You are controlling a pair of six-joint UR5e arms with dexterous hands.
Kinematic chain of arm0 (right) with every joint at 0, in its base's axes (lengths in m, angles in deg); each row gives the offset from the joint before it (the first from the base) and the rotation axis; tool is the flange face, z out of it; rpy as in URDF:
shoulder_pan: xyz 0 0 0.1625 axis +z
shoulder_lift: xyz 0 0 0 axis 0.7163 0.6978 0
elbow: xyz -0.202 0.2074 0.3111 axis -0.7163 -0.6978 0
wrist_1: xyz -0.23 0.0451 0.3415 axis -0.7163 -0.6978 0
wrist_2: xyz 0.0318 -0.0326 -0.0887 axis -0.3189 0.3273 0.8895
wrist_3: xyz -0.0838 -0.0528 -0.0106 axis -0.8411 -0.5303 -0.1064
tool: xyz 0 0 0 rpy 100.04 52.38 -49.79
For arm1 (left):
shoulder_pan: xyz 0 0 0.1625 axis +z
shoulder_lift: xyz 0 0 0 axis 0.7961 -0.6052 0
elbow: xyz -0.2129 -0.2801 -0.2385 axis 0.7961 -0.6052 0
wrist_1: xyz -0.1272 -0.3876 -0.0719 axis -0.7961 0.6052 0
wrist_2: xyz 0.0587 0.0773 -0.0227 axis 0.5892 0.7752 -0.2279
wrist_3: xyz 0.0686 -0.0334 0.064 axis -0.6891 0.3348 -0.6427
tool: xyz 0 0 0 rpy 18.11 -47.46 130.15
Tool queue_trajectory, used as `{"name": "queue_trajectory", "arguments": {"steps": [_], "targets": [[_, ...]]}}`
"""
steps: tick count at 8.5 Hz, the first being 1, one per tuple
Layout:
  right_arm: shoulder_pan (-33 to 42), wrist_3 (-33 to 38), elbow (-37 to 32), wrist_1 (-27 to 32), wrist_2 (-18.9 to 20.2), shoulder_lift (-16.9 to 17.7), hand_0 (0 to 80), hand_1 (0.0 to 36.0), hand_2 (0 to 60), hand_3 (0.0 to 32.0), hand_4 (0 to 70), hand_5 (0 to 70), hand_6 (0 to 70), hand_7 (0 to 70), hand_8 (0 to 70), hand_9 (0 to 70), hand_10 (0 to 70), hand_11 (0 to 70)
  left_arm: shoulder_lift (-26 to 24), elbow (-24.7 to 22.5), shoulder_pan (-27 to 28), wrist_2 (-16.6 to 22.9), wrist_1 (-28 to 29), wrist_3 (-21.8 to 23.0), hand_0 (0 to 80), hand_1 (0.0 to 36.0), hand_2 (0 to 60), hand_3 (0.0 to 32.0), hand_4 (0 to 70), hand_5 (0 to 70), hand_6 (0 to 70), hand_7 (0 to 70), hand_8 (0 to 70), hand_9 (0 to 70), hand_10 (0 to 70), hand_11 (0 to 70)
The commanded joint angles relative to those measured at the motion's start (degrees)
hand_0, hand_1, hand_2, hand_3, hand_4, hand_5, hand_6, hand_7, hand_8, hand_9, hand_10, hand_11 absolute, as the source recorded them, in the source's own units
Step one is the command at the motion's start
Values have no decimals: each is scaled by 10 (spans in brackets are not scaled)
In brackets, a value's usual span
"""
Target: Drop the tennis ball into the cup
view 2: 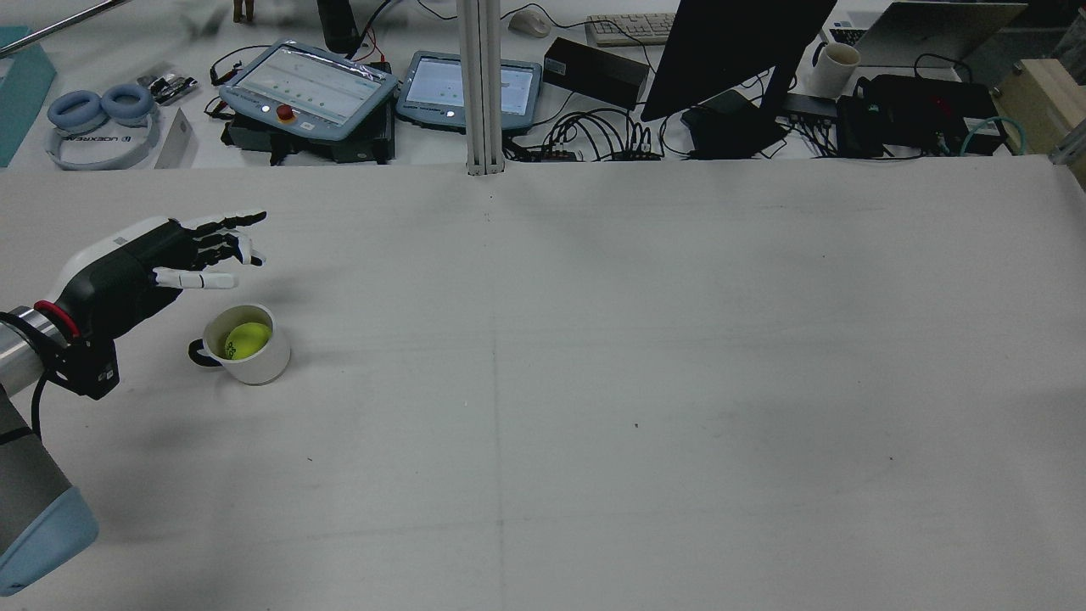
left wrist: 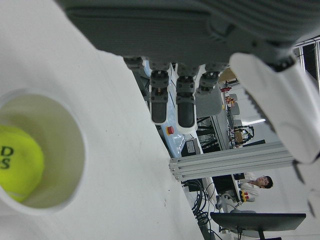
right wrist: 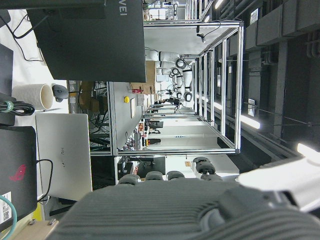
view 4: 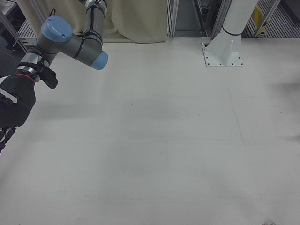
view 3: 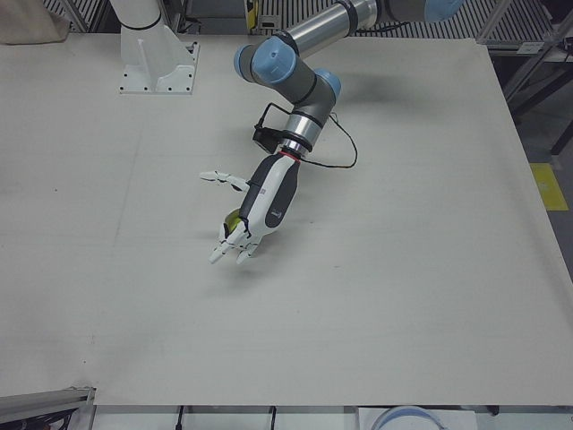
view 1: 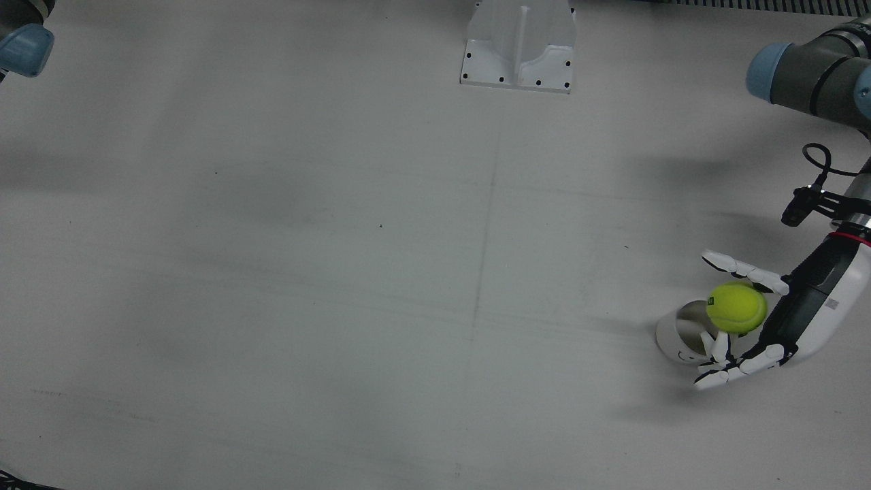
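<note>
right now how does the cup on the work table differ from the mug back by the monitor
The cup on the work table holds the tennis ball; nothing can be seen in the mug by the monitor. The cup stands in the open beside the open left hand, while the mug sits among cables and electronics. The cup's handle is dark; the mug's looks pale. Both are white and upright.

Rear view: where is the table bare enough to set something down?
Nearly everywhere: the table is bare from the centre seam to the right edge. The only crowded spot is far left, where the cup holding the tennis ball sits under the open left hand.
</note>
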Motion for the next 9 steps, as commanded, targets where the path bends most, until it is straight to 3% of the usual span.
{"name": "queue_trajectory", "arguments": {"steps": [1,2,3,4,5,7,9], "targets": [[0,0,0,0,0,0,0,0,0,0,0,0,0,0,0,0,0,0,0,-6,-2,-2,1,3,406,116,126,0,125,3,16,214,0,28,0,0],[0,0,1,0,0,0,0,0,0,0,0,0,0,0,0,0,0,0,-1,-20,-9,-2,0,8,401,128,145,0,99,0,2,147,0,15,0,0],[0,0,1,0,0,0,0,0,0,0,0,0,0,0,0,0,0,0,-1,-53,-48,0,-1,9,376,119,162,0,79,0,4,134,0,12,0,0],[0,0,0,0,0,0,0,0,0,0,0,0,0,0,0,0,0,0,-5,-87,-111,1,-2,7,236,73,106,0,57,0,4,133,0,12,0,0],[0,0,0,0,0,0,0,0,0,0,0,0,0,0,0,0,0,0,-6,-93,-170,4,-5,2,0,0,4,0,8,0,2,119,0,9,0,0],[0,0,0,0,0,0,0,0,0,0,0,0,0,0,0,0,0,0,-5,-79,-256,12,-2,0,0,0,0,0,0,0,0,86,0,3,0,0],[0,0,-1,0,0,0,0,0,0,0,0,0,0,0,0,0,0,0,-3,-29,-268,13,28,0,0,0,0,0,0,0,0,75,0,1,0,0]]}}
